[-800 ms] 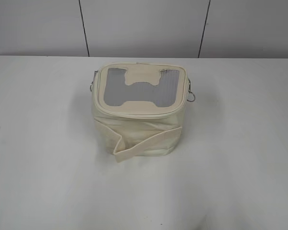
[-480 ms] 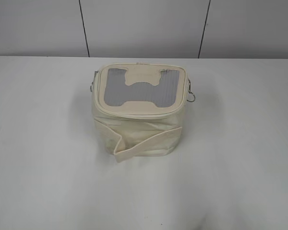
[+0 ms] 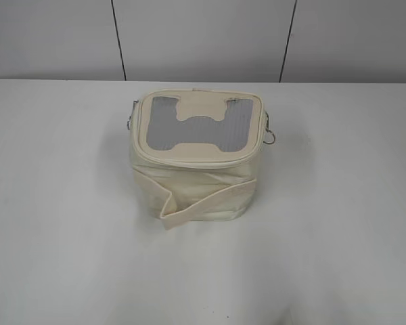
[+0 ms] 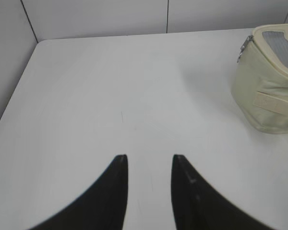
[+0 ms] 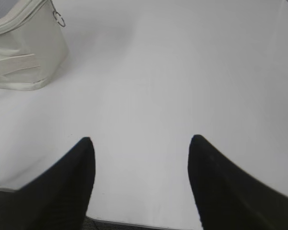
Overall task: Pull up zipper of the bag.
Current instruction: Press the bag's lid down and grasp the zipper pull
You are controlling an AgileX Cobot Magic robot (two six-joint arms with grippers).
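Both jaws well off bag [image 3: 195,157]

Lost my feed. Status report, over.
Left gripper and right gripper open, empty, clear of the bag. Ring pulls at both sides, untouched. Nothing in the way.

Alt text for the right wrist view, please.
The open right pincer hovers over a bare white table, holding nothing. The cream bag sits apart at top left, a silver ring pull dangling from its zipper.
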